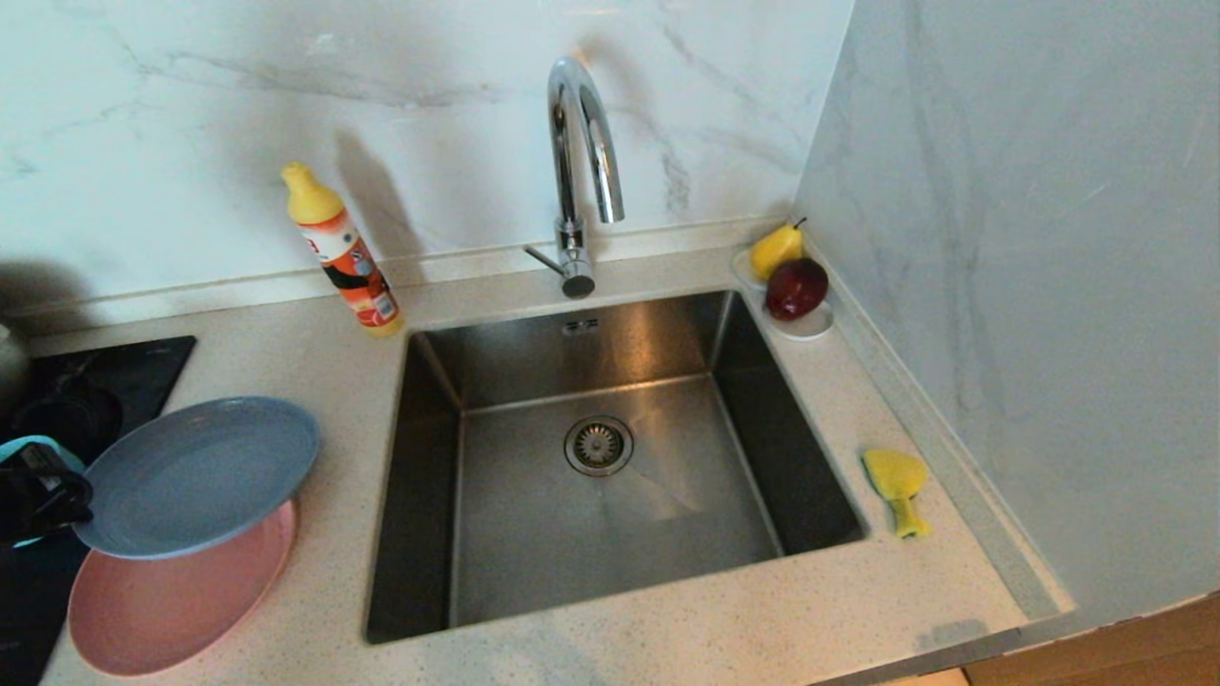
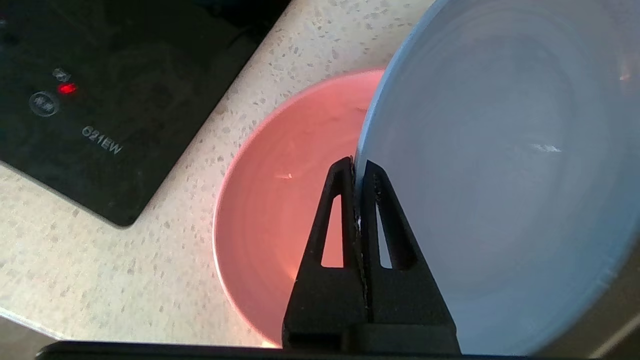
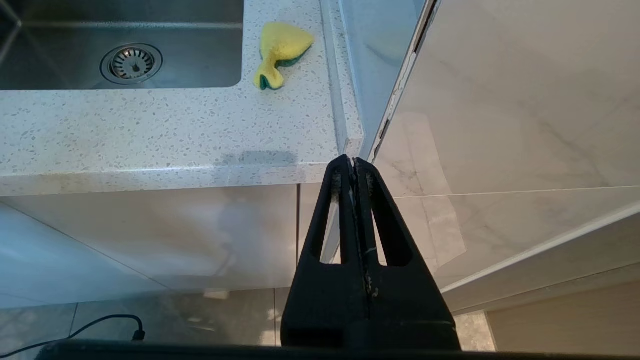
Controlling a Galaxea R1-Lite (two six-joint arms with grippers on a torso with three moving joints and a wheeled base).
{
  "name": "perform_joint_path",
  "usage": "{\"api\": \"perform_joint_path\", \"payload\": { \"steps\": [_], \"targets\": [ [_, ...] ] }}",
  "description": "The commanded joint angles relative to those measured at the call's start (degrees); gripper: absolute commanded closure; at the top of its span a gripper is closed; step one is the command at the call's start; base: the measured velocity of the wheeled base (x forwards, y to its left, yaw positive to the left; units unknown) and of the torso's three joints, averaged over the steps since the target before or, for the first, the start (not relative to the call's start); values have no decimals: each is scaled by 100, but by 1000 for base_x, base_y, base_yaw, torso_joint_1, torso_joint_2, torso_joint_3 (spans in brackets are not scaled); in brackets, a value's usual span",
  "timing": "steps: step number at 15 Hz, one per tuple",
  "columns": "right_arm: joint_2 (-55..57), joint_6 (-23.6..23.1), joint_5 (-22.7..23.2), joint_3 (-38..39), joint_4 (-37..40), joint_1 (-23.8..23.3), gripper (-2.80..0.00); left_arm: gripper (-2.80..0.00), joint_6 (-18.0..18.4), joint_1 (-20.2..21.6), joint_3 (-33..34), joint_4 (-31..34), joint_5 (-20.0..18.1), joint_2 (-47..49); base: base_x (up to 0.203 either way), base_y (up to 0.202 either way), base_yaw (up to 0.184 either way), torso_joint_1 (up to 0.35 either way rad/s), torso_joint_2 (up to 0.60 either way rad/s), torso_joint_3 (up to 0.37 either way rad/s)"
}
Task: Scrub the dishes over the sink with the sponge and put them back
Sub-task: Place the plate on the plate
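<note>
The blue plate point(image 1: 195, 474) is up off the counter at a tilt, its near rim pinched thin between the closed fingers of the left gripper point(image 2: 354, 165), which sits at the left edge of the head view beside the black hob point(image 1: 105, 372). Beneath it the pink plate point(image 1: 167, 595) lies flat on the speckled counter point(image 1: 667, 629), partly covered by the raised one. A sliver of teal bowl point(image 1: 38, 444) peeks out behind the gripper.

My guess is the step in hand is setting the blue plate down on the pink one. With so little rim in the grip, the plate looks likely to swing or slip, so a slow, level lowering seems wise, until it rests on the pink plate.

The plates look matte and smooth, round and shallow. The sink is brushed steel, square-cornered, with a round drain strainer point(image 1: 599, 445) and a tall curved chrome tap point(image 1: 581, 171). The sponge point(image 1: 897, 486) lies on the counter just right of the sink, yellow and soft, crumpled to a pinch at one end, its green layer showing underneath. The right gripper point(image 3: 354, 165) hangs low before the cabinet front, pressed shut and empty.
</note>
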Motion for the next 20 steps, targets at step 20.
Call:
{"api": "perform_joint_path", "payload": {
  "steps": [20],
  "targets": [
    [7, -6, 3, 0, -2, 1, 0, 0, 322, 518, 923, -232, -342, -530, 0, 0, 0, 0, 0, 0]
  ]
}}
